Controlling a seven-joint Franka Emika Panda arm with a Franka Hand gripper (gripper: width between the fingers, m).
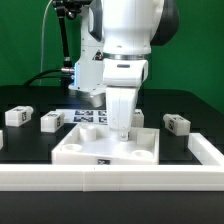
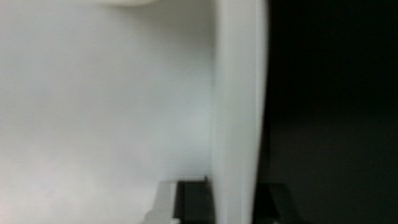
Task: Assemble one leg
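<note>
While the gripper [image 1: 122, 126] hangs low over the tray-like piece [image 1: 72, 150], at the part of it toward the exterior view's right and away from the camera, no leg can be made out standing in any of its round recesses. I therefore judge the task to be still at moving the tray into place, with picking up a leg, seating and tightening left to do. The pincer is nearly shut, pinching something thin. Something white reaches from the hand down to the tray, and the wrist view gives a blurred white surface [image 2: 107, 110] against black. Three loose legs lie on the black table [image 1: 25, 100] around the tray: the far leg [image 1: 17, 116] and the near leg [image 1: 50, 121] off its side toward the exterior view's left, the third leg [image 1: 178, 124] off its other side, all apart from it. Each is a small white block bearing a black-and-white tag. The marker board [image 1: 95, 115] lies just behind the tray.
</note>
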